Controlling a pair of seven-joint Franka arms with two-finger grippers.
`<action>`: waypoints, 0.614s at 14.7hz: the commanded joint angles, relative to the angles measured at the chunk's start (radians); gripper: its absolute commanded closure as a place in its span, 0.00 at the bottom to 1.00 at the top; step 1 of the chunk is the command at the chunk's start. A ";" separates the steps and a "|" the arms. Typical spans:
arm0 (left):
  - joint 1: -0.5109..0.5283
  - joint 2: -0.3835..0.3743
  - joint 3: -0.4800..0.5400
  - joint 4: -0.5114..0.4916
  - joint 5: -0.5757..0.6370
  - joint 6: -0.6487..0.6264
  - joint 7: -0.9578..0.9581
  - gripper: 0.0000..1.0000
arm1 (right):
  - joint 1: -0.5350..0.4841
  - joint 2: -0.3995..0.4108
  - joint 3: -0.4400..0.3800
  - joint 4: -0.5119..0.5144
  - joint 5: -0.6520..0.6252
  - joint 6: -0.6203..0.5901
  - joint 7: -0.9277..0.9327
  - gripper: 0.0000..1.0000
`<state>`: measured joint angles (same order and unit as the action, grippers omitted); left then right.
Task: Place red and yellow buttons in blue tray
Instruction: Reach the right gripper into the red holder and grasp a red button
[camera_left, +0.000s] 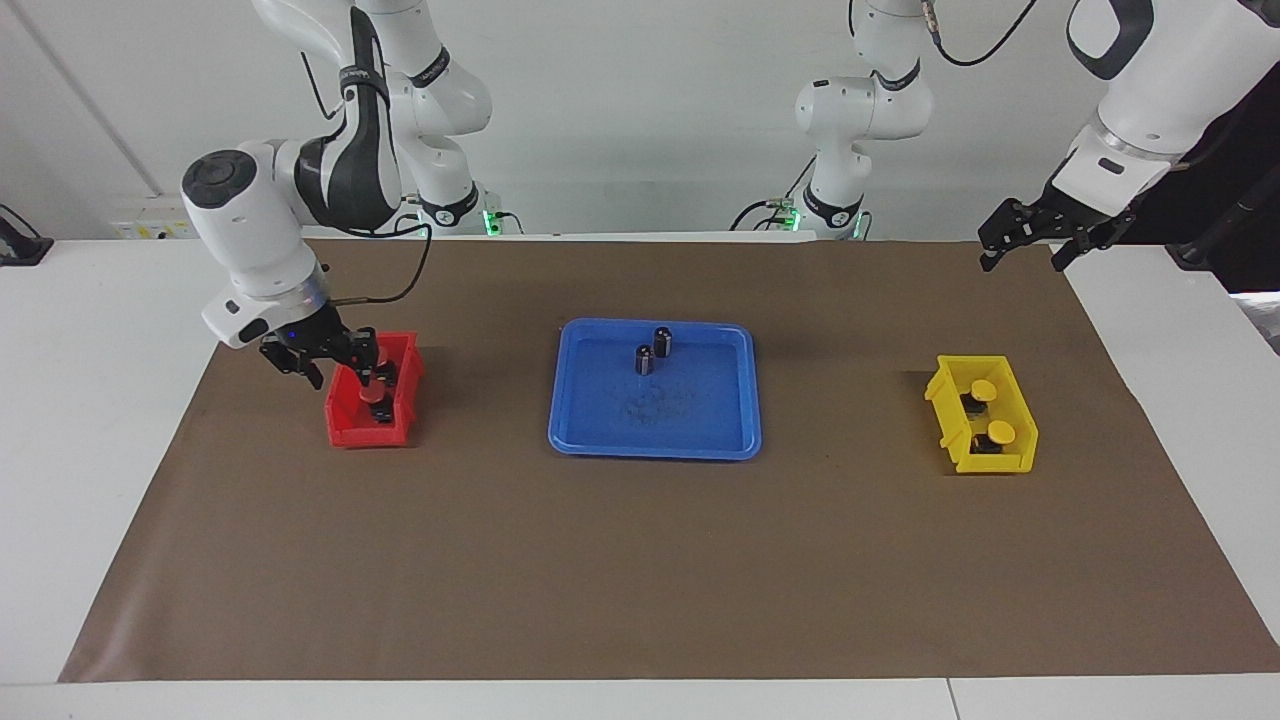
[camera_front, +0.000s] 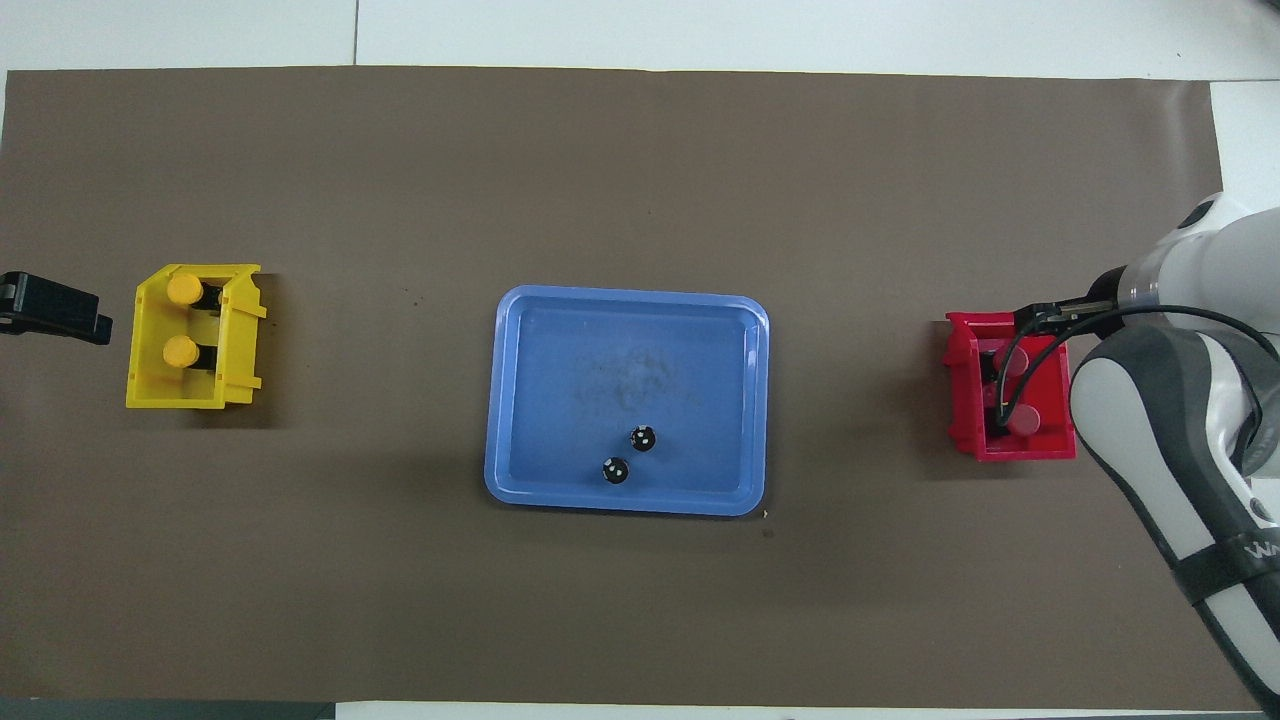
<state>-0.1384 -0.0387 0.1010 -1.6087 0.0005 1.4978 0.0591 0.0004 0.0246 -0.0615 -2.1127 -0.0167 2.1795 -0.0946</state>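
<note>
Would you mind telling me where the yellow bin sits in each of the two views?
Facing view: the yellow bin is at the picture's right, level with the blue tray.
Overhead view: the yellow bin is at the picture's left.
Shared landmark: the blue tray, mid-table.

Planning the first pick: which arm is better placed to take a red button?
The right: its end effector is already above the red bin with the red buttons. The left end effector hangs past the yellow bin.

red bin (camera_left: 345, 425), yellow bin (camera_left: 1010, 455), dark cylinders (camera_left: 662, 342)
</note>
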 joint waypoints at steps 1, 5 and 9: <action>0.005 -0.017 0.000 -0.011 -0.013 -0.010 -0.010 0.00 | 0.000 -0.008 -0.001 -0.046 0.021 0.051 -0.001 0.39; 0.005 -0.017 0.000 -0.011 -0.013 -0.011 -0.010 0.00 | 0.003 0.001 -0.001 -0.076 0.023 0.098 -0.001 0.39; 0.005 -0.017 0.000 -0.011 -0.013 -0.011 -0.010 0.00 | 0.006 0.017 -0.001 -0.104 0.023 0.141 -0.002 0.39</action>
<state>-0.1384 -0.0387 0.1010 -1.6087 0.0005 1.4975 0.0590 0.0016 0.0386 -0.0617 -2.1925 -0.0166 2.2912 -0.0946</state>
